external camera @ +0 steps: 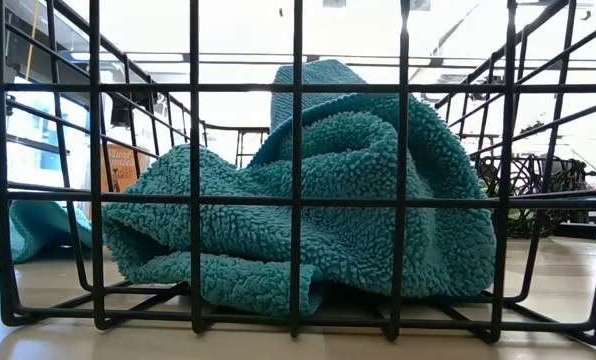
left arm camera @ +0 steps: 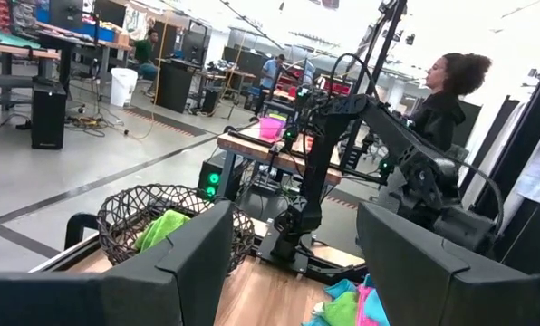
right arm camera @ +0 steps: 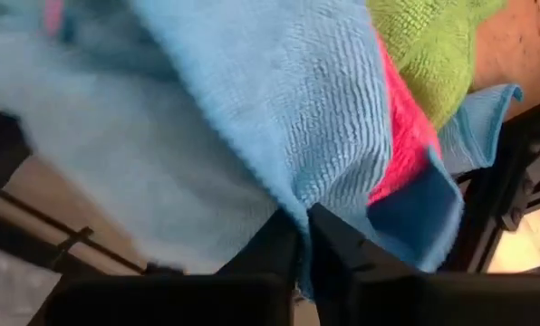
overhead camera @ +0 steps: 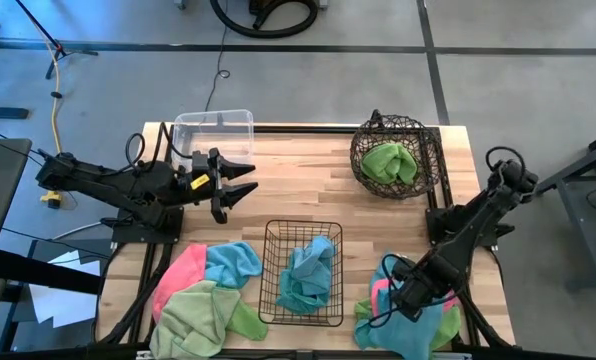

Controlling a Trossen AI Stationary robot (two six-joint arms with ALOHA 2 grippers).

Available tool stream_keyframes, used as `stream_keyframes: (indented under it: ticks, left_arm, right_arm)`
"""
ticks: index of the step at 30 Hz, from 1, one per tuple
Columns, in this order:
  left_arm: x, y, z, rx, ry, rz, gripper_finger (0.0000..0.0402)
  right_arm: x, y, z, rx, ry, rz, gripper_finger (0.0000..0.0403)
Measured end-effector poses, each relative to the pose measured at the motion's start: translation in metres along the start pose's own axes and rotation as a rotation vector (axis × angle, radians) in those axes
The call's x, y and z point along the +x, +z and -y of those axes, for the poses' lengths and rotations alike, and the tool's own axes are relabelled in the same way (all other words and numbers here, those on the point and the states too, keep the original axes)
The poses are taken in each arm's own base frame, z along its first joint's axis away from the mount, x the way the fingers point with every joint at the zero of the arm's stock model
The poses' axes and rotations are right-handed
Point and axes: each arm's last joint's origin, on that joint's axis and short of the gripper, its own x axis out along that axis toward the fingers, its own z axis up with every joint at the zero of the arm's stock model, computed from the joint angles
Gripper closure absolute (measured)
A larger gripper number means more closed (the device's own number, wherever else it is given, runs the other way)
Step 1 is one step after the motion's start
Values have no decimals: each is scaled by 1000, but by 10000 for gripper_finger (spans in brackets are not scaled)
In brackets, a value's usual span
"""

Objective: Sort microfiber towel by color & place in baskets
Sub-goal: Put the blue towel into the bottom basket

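Observation:
My right gripper (overhead camera: 408, 296) is above the pile of light blue, pink and green towels (overhead camera: 410, 312) at the table's near right corner, shut on a light blue towel (right arm camera: 279, 109). My left gripper (overhead camera: 236, 186) hangs open over bare table next to the clear tub (overhead camera: 214, 132), holding nothing. The black grid basket (overhead camera: 268, 262) holds a blue towel (external camera: 318, 200). A green towel (overhead camera: 390, 162) lies in the round wire basket (overhead camera: 366, 140). A second pile of pink, blue and green towels (overhead camera: 203, 295) lies at the near left. My right gripper pinches a bunched fold of the light blue towel (right arm camera: 284, 186) between its two shut fingers (right arm camera: 338, 240), coming from above and pointing down. One layer or several, I cannot tell. The towel spreads slack over the pink towel (right arm camera: 401, 145) and green towel (right arm camera: 433, 45) of the pile.
Bare wood lies between the tub, the round basket and the grid basket. The table frame's dark rails (right arm camera: 515, 181) run close by the right pile. A person (left arm camera: 447, 91) and other robot stands show in the room beyond the table.

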Motion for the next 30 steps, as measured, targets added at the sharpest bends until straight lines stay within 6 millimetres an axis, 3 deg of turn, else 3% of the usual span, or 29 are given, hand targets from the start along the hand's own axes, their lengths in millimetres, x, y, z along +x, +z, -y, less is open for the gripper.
stream_keyframes:
  ticks: [3, 9, 18, 23, 30]
  left_arm:
    - [0, 0, 0, 0, 0, 0, 177]
    - [0, 0, 0, 0, 0, 0, 177]
    - [0, 0, 0, 0, 0, 0, 177]
    - [0, 2, 0, -8, -4, 16, 177]
    - [-9, 14, 0, -43, -54, 79, 177]
  right_arm:
    - [-24, -7, -3, -49, 57, 6, 374]
    - [-92, -25, -1, -179, 189, 132, 397]
    - [-194, -34, 7, -374, 399, 717, 401]
    - [-228, -26, 17, -423, 395, 921, 402]
    - [-257, -1, 17, -561, 375, 1147, 402]
